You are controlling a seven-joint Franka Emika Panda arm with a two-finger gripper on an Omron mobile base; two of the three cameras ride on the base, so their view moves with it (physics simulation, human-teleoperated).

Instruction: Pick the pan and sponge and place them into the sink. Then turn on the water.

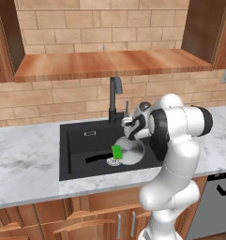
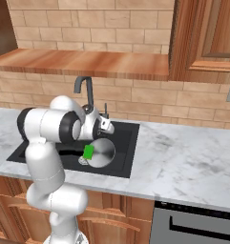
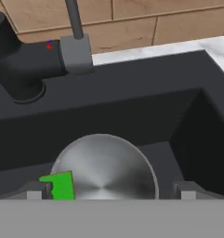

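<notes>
The silver pan (image 1: 131, 151) (image 2: 103, 152) (image 3: 106, 165) lies in the black sink (image 1: 77, 140) (image 2: 127, 143) (image 3: 132, 102), its black handle pointing left in the left base view. The green sponge (image 1: 117, 151) (image 2: 88, 152) (image 3: 61, 185) rests at the pan's edge. My gripper (image 1: 127, 123) (image 2: 107, 125) (image 3: 111, 193) hovers above the pan, open and holding nothing, just in front of the dark faucet (image 1: 115, 96) (image 2: 85, 89) (image 3: 25, 65). The faucet's grey lever (image 3: 76, 51) stands straight ahead of the fingertips (image 3: 39, 189). No water stream shows.
White-grey marble counter (image 1: 25, 159) (image 2: 183, 162) runs on both sides of the sink. A brick wall and a wooden shelf (image 1: 109, 63) stand behind the faucet. A dishwasher front (image 1: 217, 201) (image 2: 193, 224) sits under the counter at the right.
</notes>
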